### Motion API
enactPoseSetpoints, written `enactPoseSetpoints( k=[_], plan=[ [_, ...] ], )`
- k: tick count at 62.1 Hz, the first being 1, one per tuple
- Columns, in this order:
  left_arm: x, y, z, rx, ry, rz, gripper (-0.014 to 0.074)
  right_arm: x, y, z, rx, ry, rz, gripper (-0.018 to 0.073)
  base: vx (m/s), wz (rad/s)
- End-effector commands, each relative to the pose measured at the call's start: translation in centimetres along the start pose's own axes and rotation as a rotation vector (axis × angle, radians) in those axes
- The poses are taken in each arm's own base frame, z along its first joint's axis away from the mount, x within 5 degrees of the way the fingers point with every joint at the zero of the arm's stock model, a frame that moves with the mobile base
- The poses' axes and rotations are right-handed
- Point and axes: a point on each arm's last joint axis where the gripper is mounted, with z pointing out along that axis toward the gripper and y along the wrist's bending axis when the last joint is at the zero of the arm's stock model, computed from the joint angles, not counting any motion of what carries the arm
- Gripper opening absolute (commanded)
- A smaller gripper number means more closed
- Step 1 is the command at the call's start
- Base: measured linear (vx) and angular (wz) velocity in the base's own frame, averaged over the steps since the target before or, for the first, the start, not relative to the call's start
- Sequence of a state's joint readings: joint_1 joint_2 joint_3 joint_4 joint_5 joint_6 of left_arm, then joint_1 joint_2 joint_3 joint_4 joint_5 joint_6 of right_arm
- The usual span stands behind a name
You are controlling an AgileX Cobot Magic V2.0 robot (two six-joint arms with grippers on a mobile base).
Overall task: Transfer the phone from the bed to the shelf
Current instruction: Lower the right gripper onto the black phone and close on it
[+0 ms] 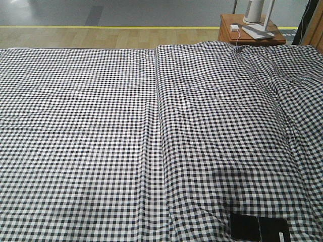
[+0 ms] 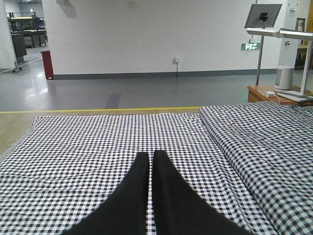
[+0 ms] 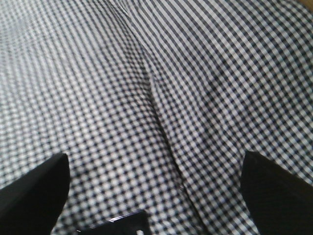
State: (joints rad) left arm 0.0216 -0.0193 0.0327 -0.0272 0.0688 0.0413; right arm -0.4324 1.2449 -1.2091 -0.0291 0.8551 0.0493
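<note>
Phone: you find it (image 1: 260, 228) flat on the bed (image 1: 101, 126), at the near right corner of the front view, right of the fold ridge (image 1: 156, 126). It is a black glossy slab with a seam across the middle and a small white sticker. Nothing touches it.
Bed: the check sheet fills almost all of your front view and has wrinkles on the right side.
Left claw: your left gripper (image 2: 150, 161) has its two black fingers pressed together, with nothing between them. It hangs above the sheet and points to the far edge of the bed.
Right claw: your right gripper (image 3: 154, 155) is spread wide, one finger at each lower corner of its wrist view, only sheet between them.
Dark corner: a glossy dark corner (image 3: 120, 223) shows at the bottom edge of that view, nearer to the left finger. Too little of it shows to name it.
Side table: a reddish-brown table (image 1: 242, 30) stands behind the far right of the bed, with white objects on top.
</note>
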Motion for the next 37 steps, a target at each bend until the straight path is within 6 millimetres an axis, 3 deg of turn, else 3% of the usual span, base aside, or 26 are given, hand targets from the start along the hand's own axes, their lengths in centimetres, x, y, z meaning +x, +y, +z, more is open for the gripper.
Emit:
enactPoseSetpoints(
  k=[1, 18, 37],
  plan=[
    [-1.6, 0.0, -0.2, -0.002, -0.107, -0.019, 0.0001, -1.6, -1.3, 1.5, 0.04, -0.069, -0.04, 0.0653, 0.0, 0.0],
    [-1.6, 0.0, -0.2, -0.002, -0.107, -0.019, 0.0001, -0.3, -3.6, 10.0, 0.033, 0.16, -0.046, 0.0645, 0.0, 0.0],
    [-1.6, 0.0, -0.2, -0.002, -0.107, -0.019, 0.0001, 2.8, -7.0, 17.7, -0.15, 0.305, 0.008, 0.0633, 0.0, 0.0]
  ],
)
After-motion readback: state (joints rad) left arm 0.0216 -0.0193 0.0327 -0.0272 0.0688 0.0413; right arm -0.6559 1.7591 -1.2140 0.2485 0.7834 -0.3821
